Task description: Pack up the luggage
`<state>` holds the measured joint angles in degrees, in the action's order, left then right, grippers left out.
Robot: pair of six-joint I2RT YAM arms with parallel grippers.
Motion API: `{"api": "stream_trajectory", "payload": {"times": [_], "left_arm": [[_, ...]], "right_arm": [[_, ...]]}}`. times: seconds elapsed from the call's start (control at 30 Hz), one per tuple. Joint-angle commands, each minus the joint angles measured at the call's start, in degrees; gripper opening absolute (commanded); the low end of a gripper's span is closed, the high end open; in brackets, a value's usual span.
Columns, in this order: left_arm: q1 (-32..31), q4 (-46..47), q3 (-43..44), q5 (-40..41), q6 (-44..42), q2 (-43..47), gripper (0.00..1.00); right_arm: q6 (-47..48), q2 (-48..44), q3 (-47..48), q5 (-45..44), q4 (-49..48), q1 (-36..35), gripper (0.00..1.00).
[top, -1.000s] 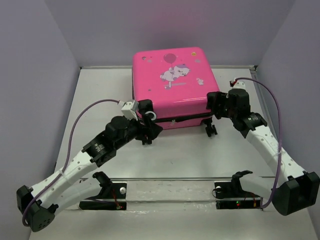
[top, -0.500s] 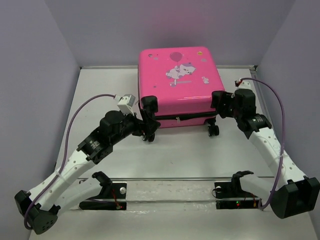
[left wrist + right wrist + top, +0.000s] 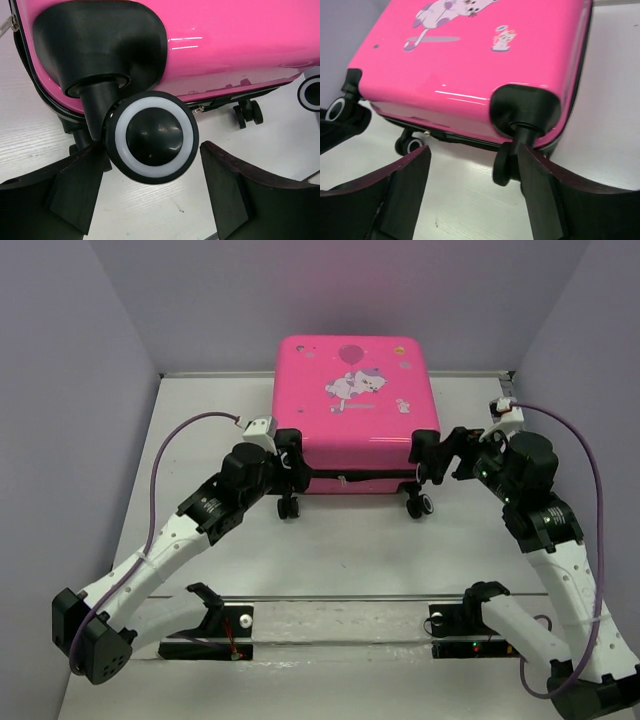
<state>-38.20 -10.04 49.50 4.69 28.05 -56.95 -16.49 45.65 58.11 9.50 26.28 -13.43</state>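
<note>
The suitcase (image 3: 355, 420) lies flat, printed side up, at 12 o'clock on the table (image 3: 340, 560), with its wheels pointing toward 6 o'clock. It looks closed, and the zip (image 3: 350, 476) runs unbroken along the near edge, so the packing seems close to done. What may be left is squaring it up or finishing the zip. The left gripper (image 3: 287, 452) sits at the 7 o'clock corner, fingers spread wide on either side of the near-left wheel (image 3: 152, 137), gripping nothing. The right gripper (image 3: 430, 455) is at the 5 o'clock corner, also wide open and empty, with the near-right wheel (image 3: 502, 164) just inside 1 finger. Hidden are anything inside, the far side, and whether the zip is closed all round.
</note>
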Motion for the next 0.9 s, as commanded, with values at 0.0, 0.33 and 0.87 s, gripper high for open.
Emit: {"api": "stream_trajectory", "payload": {"times": [0.0,0.33,0.87], "left_arm": [[0.8,4.9,1.6,-0.8,-1.2,-1.1,0.83],[2.1,8.5,-1.2,4.1,1.7,2.5,0.79],[2.7,11.0,-1.4,1.2,2.0,-1.3,0.77]], "right_arm": [[-1.1,0.9,-1.3,5.7,-3.0,-5.7,0.71],[-2.2,7.9,-3.1,-4.4,-9.5,-25.0,0.58],[-7.9,15.9,-12.6,-16.2,-25.7,-36.7,0.62]]}}
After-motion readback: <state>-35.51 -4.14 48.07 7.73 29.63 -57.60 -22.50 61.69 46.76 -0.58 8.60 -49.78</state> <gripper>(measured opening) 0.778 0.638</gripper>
